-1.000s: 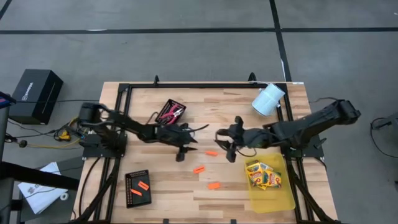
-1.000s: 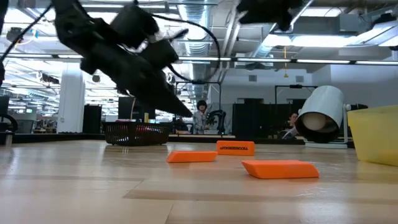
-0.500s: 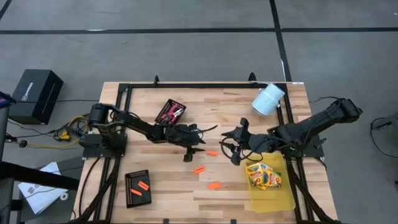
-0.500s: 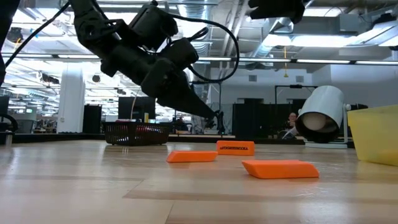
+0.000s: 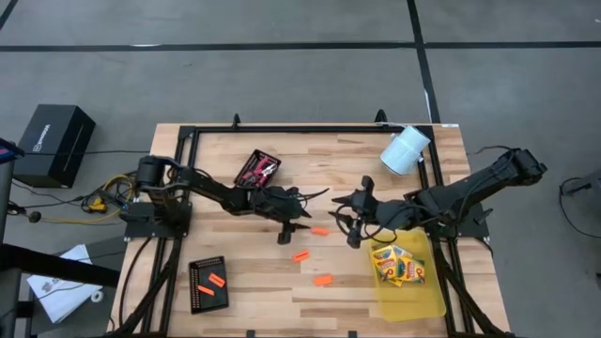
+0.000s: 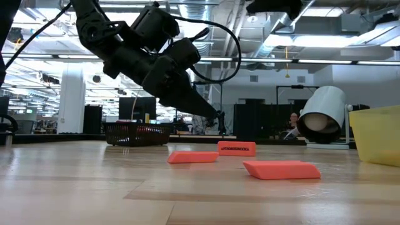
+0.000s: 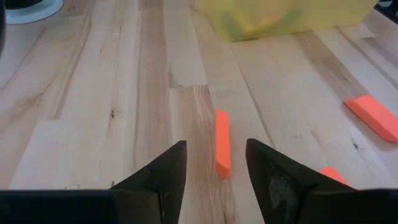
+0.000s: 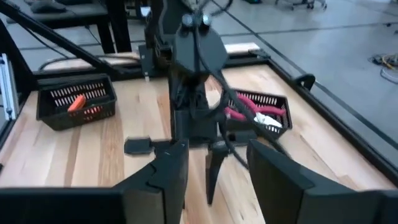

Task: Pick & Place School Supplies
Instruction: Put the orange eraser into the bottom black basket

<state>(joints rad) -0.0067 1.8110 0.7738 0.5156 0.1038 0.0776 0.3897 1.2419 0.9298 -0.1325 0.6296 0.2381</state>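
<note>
Black case (image 5: 54, 143): on the floor left of the table, off the work surface.
Near-left mesh tray (image 5: 208, 284): holds two orange pieces (image 5: 212, 284); seen again in the right wrist view (image 8: 76, 103).
Far mesh tray (image 5: 257, 169): holds the red-handled tools (image 5: 259, 171); blades and count are hard to make out.
Left gripper (image 5: 290, 226): low over the table centre, jaws open and empty, tips angled down just left of the nearest orange piece (image 5: 319, 231). In its wrist view that piece (image 7: 222, 149) lies on the wood ahead of the gap between the fingers (image 7: 159, 182); the tips are clear of the table.
Loose orange pieces: two more lie on the wood nearer the front, one at (image 5: 300, 255), one at (image 5: 323, 279). The low view shows three (image 6: 281, 169).
Right gripper (image 5: 351, 225): just right of the same orange piece, facing the left gripper, jaws open and empty. Its arm is cut off at the top of the low view.
White lamp (image 5: 405, 150): standing on its base at the far right corner.
Yellow bin (image 5: 414, 294): near right, holds the crayon boxes (image 5: 399, 265), overlapping, number unclear; cut off at the low view's right edge.
Background: a figure is partly hidden behind the left arm in the low view.
</note>
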